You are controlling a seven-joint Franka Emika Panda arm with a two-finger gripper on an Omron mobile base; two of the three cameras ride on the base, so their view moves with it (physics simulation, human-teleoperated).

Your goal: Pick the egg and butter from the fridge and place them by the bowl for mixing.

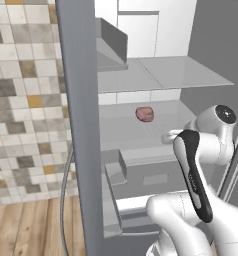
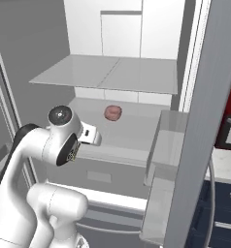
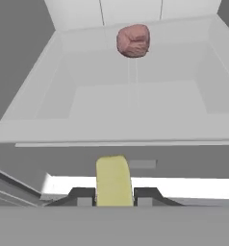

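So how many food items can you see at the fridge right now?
2. A pink lumpy piece sits on the fridge shelf toward the back, and the butter stands between the fingers of the hand in front. The egg may be hidden.

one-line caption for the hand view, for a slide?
Gripper holding the butter between its fingers in front of the open fridge, pink meat-like lump at the back of the shelf.
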